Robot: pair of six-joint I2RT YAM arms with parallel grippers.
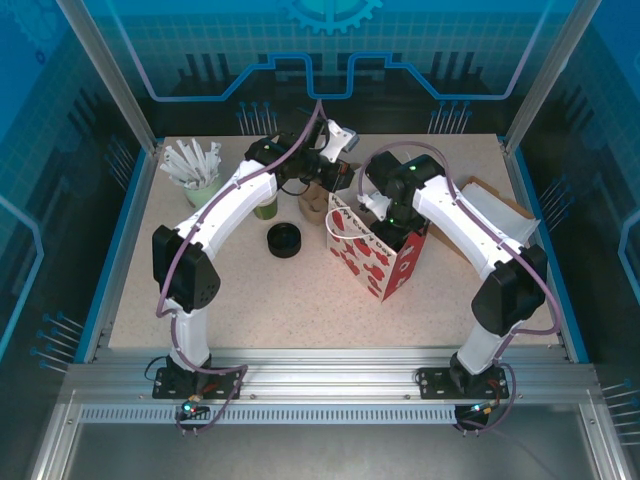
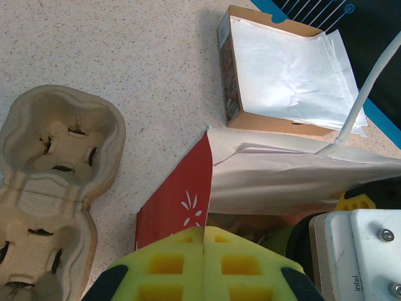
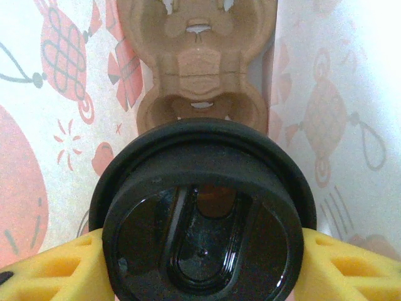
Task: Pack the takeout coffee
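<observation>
The takeout coffee (image 3: 200,238) is gripped by its black lid between the right jaws inside the paper bag (image 1: 385,262), above a cardboard carrier (image 3: 197,63), while the left jaws are closed at the bag's red rim.

The takeout coffee (image 3: 200,232) is held inside the paper bag (image 1: 368,255), just above a cup carrier (image 3: 197,63) laid at the bag's bottom. Out on the table, a second carrier (image 1: 314,206) is set just left of the bag. A lid stack (image 1: 284,241) is placed nearer and further left, and a napkin box (image 1: 505,208) is found off to the right.
</observation>
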